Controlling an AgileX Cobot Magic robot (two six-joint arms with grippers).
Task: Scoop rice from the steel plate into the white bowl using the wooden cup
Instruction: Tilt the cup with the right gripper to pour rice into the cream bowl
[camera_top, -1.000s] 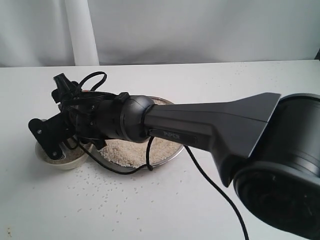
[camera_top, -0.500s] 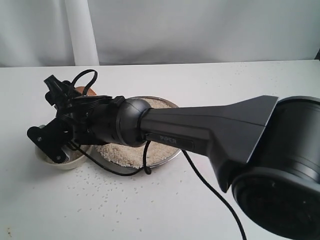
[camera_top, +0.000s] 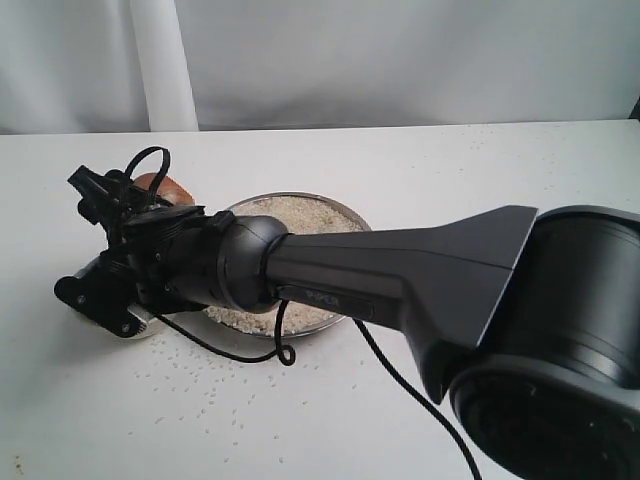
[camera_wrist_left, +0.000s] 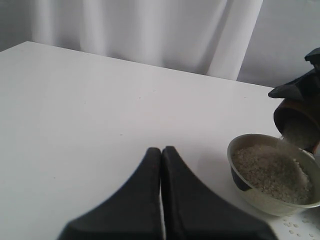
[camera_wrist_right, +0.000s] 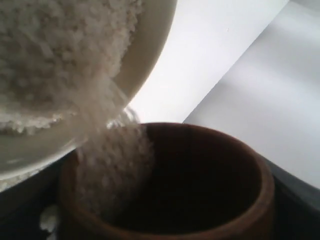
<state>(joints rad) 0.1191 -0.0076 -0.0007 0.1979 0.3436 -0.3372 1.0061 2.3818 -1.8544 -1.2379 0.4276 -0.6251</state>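
The right arm (camera_top: 400, 270) stretches across the desk (camera_top: 450, 160), over the near half of the steel plate (camera_top: 340, 205) and over the white bowl (camera_wrist_left: 250, 195), blocking both from above and from the front. Its cable (camera_top: 278, 335) loops down just before the plate. The wooden cup (camera_wrist_left: 297, 125), tilted at the bowl's rim, closes that side. Behind the plate the desk lies open. Ahead of the left end effector (camera_wrist_left: 161, 150) it runs open up to the bowl. Loose rice (camera_top: 200, 385) dots the front strip.
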